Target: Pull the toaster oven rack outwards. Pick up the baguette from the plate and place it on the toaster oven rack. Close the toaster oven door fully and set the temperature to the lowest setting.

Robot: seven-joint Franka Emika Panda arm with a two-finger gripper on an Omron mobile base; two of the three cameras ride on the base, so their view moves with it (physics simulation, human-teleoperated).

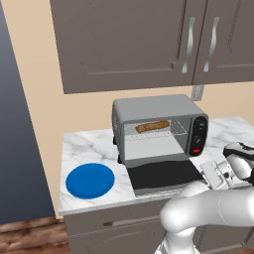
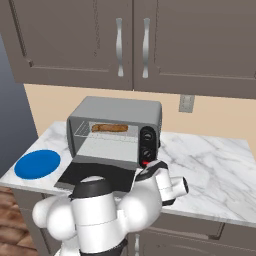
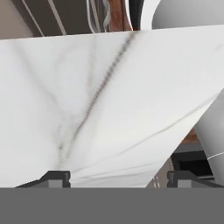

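The grey toaster oven point(image 1: 149, 106) point(image 2: 120, 107) stands on the marble counter. Its door point(image 1: 163, 176) point(image 2: 95, 175) lies dropped open and flat in front. The brown baguette point(image 1: 152, 127) point(image 2: 109, 128) lies on the wire rack point(image 1: 177, 130) point(image 2: 82, 131) in the cavity. To the left, the blue plate point(image 1: 90, 180) point(image 2: 37, 164) holds nothing. My gripper point(image 1: 211, 174) point(image 2: 172, 190) point(image 3: 118, 177) hovers low over the counter, just right of the open door's front corner. It is open, its fingertips point(image 3: 54, 177) wide apart over bare marble with nothing between them.
The dark control panel point(image 1: 199, 135) carries black knobs and a red button point(image 1: 196, 150). Grey upper cabinets point(image 1: 149, 44) hang above, and a wall outlet point(image 2: 186, 103) sits behind. Marble counter point(image 2: 215, 165) stretches right of the oven. A dark tall panel point(image 1: 20, 149) borders the left.
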